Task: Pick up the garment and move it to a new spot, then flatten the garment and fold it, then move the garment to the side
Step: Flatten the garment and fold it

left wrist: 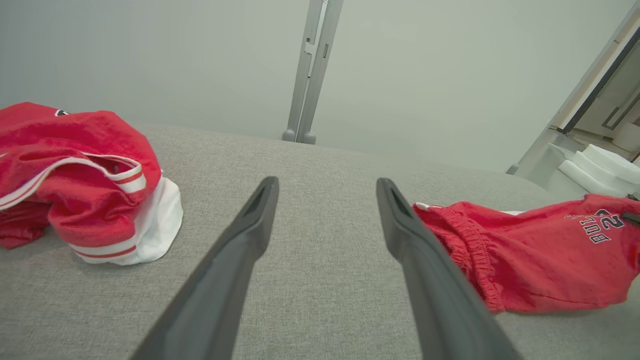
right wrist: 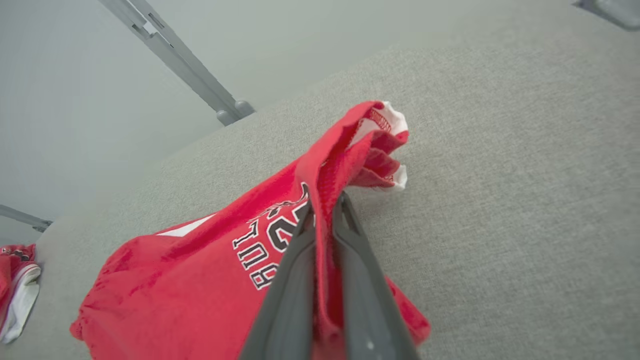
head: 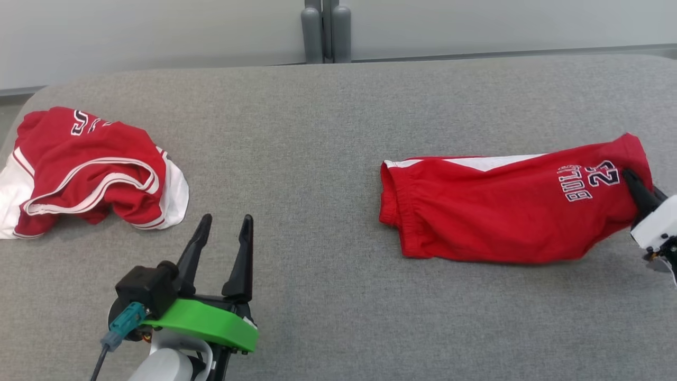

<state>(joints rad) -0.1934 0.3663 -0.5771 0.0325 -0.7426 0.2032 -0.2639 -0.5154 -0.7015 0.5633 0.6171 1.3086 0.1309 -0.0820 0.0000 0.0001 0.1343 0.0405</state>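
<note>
The garment (head: 502, 211) is a pair of red shorts with white side stripes and dark lettering, folded and lying at the right of the grey table; it also shows as the garment (left wrist: 540, 260) and the garment (right wrist: 210, 270). My right gripper (head: 632, 180) is shut on its right end, pinching a ridge of red cloth between the fingers (right wrist: 300, 260) and lifting that end slightly. My left gripper (head: 225, 222) hovers open near the table's front left, with nothing between its fingers (left wrist: 250, 230).
A second red and white garment (head: 90, 169) lies crumpled at the table's left edge, just beyond my left gripper. A grey post (head: 325, 32) stands behind the table's far edge. The grey table (head: 317, 132) stretches between the two garments.
</note>
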